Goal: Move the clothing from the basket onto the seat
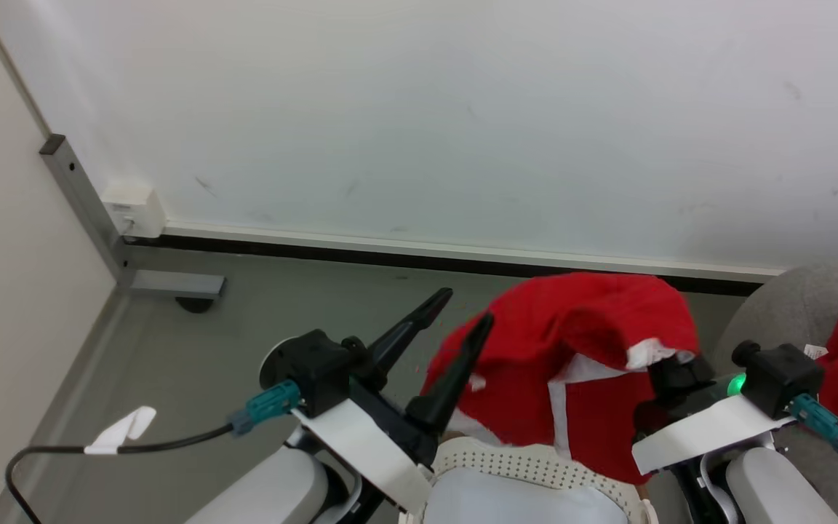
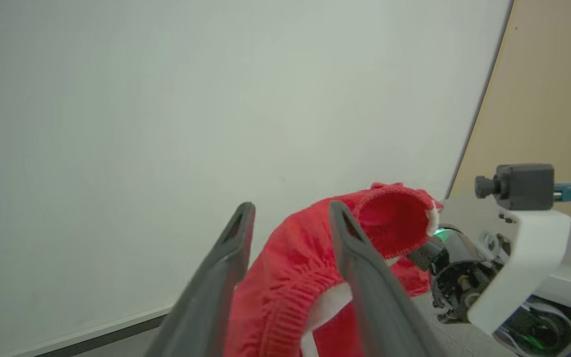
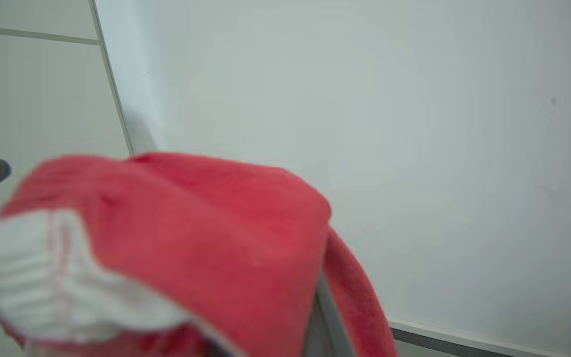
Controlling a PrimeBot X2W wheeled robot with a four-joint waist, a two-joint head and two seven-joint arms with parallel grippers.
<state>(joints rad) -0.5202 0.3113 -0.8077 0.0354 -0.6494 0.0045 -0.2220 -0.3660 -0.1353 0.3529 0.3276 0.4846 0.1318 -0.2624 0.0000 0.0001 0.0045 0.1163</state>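
clothing (image 1: 579, 327): soft fuzzy cloth, ribbed trim | basket (image 1: 521, 462): matt perforated plastic | seat (image 1: 775, 306): woven fabric

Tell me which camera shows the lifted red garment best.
The head view: most of the lifted red garment shows, draped above the basket. The left wrist view gives its ribbed hem beside the open left gripper; the right wrist view, a blurred close-up of red fabric and white trim.
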